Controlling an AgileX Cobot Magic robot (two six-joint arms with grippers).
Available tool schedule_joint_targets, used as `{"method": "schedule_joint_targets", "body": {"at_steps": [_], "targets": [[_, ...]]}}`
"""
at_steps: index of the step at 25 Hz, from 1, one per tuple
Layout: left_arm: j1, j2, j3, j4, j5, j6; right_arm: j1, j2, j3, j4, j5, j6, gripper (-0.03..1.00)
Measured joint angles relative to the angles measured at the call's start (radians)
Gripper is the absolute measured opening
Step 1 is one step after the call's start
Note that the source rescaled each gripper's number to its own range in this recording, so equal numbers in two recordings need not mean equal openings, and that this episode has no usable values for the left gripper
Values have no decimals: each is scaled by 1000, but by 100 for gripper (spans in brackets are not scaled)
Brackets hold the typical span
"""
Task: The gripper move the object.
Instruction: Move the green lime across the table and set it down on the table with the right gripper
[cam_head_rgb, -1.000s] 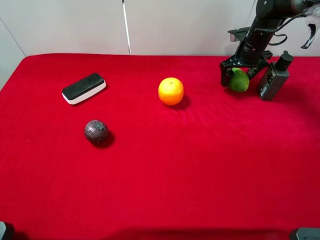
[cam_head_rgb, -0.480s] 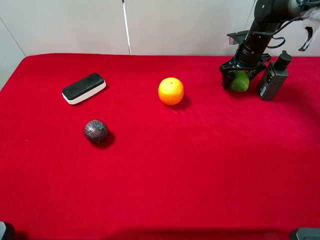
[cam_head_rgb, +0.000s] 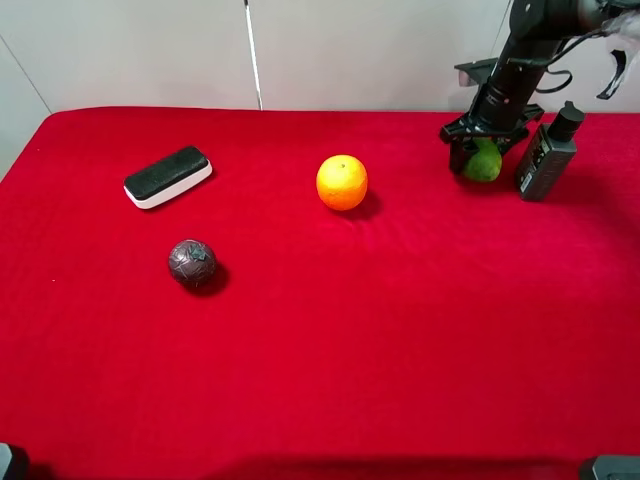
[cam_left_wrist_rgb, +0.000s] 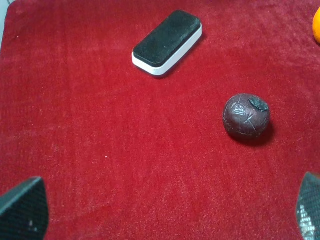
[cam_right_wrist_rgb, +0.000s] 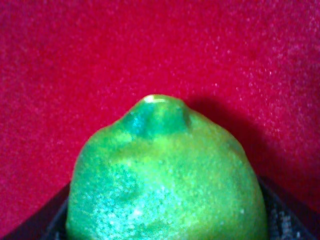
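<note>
The green fruit (cam_head_rgb: 484, 164) sits on the red cloth at the far right, between the black claw fingers of my right gripper (cam_head_rgb: 479, 150), which comes down on it from above. In the right wrist view the fruit (cam_right_wrist_rgb: 165, 175) fills the space between the two fingers (cam_right_wrist_rgb: 287, 222), which press against its sides. My left gripper (cam_left_wrist_rgb: 165, 212) is open and empty, its fingertips (cam_left_wrist_rgb: 22, 207) wide apart above bare cloth at the near left. It is far from the fruit.
An orange (cam_head_rgb: 342, 182) lies at centre back. A dark purplish ball (cam_head_rgb: 192, 263) and a black-and-white eraser (cam_head_rgb: 167, 176) lie at the left; both show in the left wrist view (cam_left_wrist_rgb: 246, 115) (cam_left_wrist_rgb: 167, 42). A black bottle-shaped device (cam_head_rgb: 547, 155) stands just right of the fruit.
My right gripper's fingers have drawn in around the green fruit, which has shifted slightly right and turned more upright. The left arm has not moved.
</note>
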Motion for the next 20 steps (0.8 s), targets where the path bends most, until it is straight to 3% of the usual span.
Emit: {"method": "schedule_joint_targets", "body": {"at_steps": [10, 20], "targets": [[0, 0, 0, 0, 0, 0, 2, -1, -166, 16, 170, 1, 0], [0, 0, 0, 0, 0, 0, 92, -50, -193, -18, 187, 110, 0]]}}
